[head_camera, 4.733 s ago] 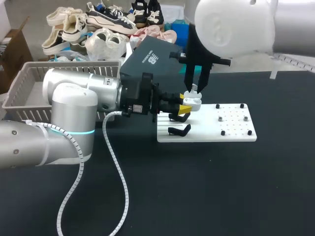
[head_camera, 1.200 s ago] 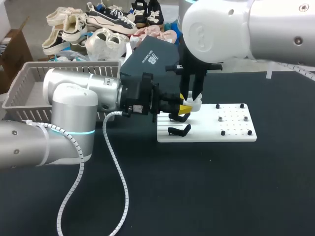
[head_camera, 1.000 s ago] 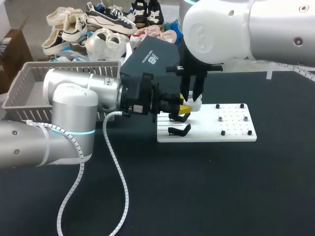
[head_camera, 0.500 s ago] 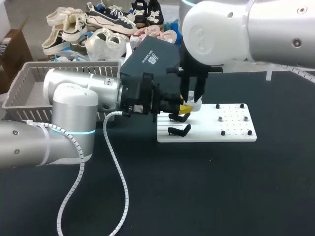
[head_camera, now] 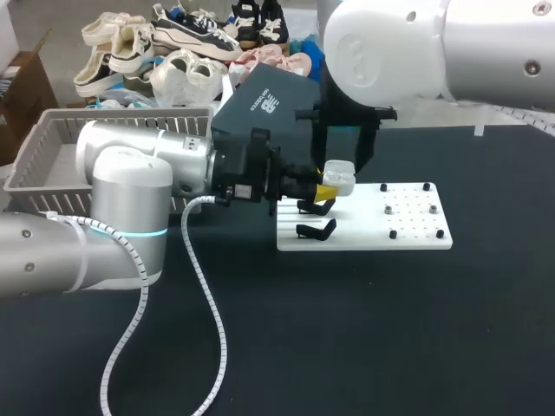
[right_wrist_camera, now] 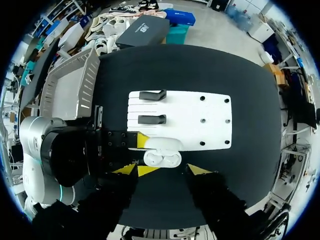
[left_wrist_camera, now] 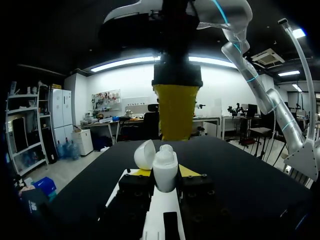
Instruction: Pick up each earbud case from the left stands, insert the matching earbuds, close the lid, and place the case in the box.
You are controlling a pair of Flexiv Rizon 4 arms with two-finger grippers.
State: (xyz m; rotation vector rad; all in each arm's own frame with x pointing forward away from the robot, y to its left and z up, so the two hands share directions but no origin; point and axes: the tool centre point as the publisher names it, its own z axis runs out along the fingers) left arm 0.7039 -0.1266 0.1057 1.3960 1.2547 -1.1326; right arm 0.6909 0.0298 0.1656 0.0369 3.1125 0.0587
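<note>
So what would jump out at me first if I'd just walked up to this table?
A small white earbud case, lid flipped open, is pinched in the yellow-tipped jaws of the left arm over the edge of a white board with two black stands. Directly over it hangs the bulky right arm, its jaws spread wide and not touching the case.

Room directly above the left end effector is taken up by the right end effector, fingers spread wide astride the earbud case. Under both, two black stands are seen rising from the white board. Low pegs are noted to the right end effector's outer side. Bare table is left open beyond the board.
</note>
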